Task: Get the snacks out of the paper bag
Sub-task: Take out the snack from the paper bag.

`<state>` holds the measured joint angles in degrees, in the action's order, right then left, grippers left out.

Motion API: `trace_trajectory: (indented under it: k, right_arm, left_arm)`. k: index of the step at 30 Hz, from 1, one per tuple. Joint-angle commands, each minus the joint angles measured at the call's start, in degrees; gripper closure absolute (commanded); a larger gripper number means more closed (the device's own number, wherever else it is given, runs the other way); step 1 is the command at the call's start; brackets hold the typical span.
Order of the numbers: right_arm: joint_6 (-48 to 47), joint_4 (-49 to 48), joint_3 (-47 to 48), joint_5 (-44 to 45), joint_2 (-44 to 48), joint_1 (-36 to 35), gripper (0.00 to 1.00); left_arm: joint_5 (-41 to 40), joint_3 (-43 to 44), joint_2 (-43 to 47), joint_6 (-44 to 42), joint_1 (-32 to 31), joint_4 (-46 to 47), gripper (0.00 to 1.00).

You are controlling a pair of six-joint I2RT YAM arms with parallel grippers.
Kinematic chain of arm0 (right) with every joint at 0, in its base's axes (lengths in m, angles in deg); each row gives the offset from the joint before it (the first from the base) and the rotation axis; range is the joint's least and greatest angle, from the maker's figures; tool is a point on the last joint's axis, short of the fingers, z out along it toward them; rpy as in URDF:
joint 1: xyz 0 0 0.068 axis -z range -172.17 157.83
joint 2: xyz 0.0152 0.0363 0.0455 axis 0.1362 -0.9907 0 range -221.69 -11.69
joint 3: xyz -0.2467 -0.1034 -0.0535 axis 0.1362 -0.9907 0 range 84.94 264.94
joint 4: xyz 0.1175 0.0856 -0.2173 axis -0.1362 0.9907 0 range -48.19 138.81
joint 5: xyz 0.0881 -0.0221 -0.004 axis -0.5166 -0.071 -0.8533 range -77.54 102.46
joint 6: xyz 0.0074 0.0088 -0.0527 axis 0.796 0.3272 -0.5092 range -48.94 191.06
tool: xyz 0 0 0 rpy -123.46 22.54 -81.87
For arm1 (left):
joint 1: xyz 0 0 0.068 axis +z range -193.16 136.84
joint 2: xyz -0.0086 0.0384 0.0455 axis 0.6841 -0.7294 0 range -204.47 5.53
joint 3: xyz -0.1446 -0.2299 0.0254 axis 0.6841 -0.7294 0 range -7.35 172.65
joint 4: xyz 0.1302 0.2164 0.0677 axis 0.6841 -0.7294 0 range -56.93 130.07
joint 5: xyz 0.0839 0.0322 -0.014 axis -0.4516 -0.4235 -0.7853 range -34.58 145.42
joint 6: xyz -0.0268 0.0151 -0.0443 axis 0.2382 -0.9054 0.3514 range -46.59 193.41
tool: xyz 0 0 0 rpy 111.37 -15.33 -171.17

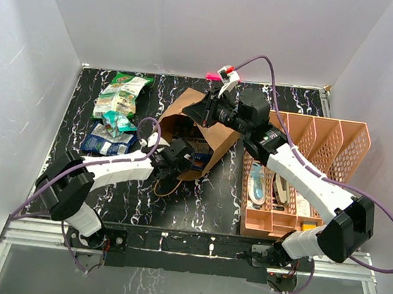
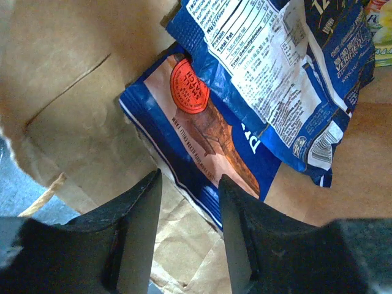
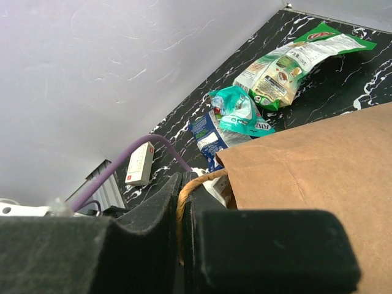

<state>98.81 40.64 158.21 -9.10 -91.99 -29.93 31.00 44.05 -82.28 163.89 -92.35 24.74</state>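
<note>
The brown paper bag (image 1: pixel 215 138) lies on its side mid-table, mouth toward my left arm. My right gripper (image 3: pixel 187 184) is shut on the bag's twisted paper handle (image 3: pixel 184 202), holding the upper side up. My left gripper (image 2: pixel 190 180) is inside the mouth, jaws open over the bag's brown floor (image 2: pixel 177 245). Just ahead lies a blue snack packet with a round red sticker (image 2: pixel 208 141), its edge at the right fingertip (image 2: pixel 229 196). A second blue packet with a nutrition label (image 2: pixel 288 73) lies over it. Three snacks lie outside at the left: green-white (image 1: pixel 123 92), teal (image 1: pixel 118 119), blue (image 1: pixel 105 140).
A salmon-pink perforated organiser (image 1: pixel 339 145) with pale stationery stands at the right, under my right arm. White walls close in the table on three sides. A purple cable (image 3: pixel 122 162) runs past a small white box (image 3: pixel 139 164) near the bag's mouth.
</note>
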Motion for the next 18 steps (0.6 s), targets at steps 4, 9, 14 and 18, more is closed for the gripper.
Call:
trace_trajectory:
  k: [4, 9, 14, 18]
  right_arm:
    - [1.03, -4.37, 0.08, -0.48, 2.16, 0.3, 0.92]
    - [1.58, -4.37, -0.05, -0.84, 2.28, 0.29, 0.92]
    - [1.61, -4.37, -0.45, -0.51, 2.93, 0.25, 0.92]
    - [1.44, -4.35, -1.27, -0.47, 3.8, 0.28, 0.92]
  left_arm:
    - [-0.41, 2.71, -2.98, -2.36, 2.05, 3.42, 0.61]
    - [-0.71, 2.84, -3.41, -4.64, 3.12, 6.01, 0.72]
    - [-0.63, 2.73, 0.82, -5.66, 3.46, 4.47, 1.0]
    - [0.45, 2.84, 6.9, -6.83, 4.3, 2.17, 1.0]
